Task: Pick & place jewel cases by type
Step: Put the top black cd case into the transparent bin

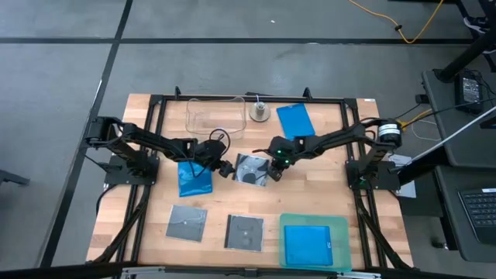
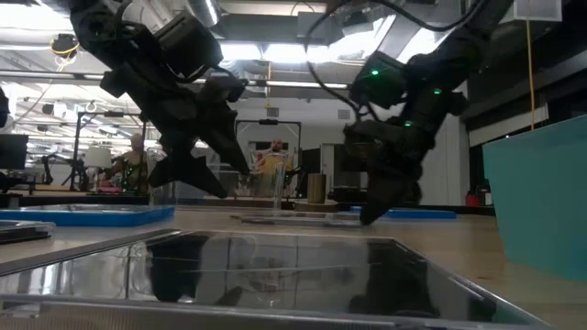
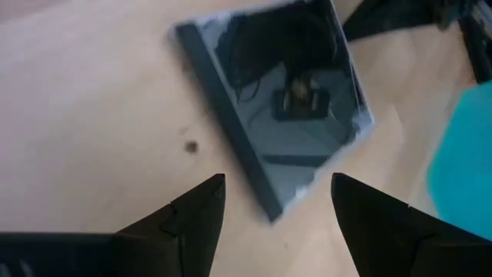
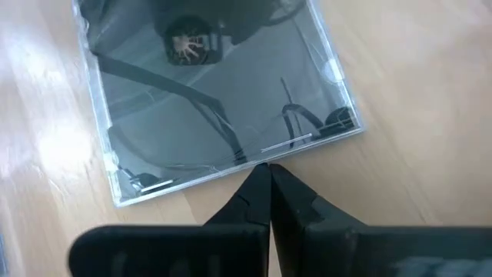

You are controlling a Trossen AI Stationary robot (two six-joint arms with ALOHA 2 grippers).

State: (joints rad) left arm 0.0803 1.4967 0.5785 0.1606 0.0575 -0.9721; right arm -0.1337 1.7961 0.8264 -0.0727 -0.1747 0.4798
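Tabletop, grey case (image 1: 251, 168) between fingers (image 3: 198, 218)

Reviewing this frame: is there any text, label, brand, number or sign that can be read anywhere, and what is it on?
No text is legible in any view.
Centre grey-black jewel case: disc artwork only, no words readable.
Two front grey-black jewel cases: any print too small to read.
Blue jewel cases: plain, no lettering visible.
Room behind the table: any signs too blurred to read.
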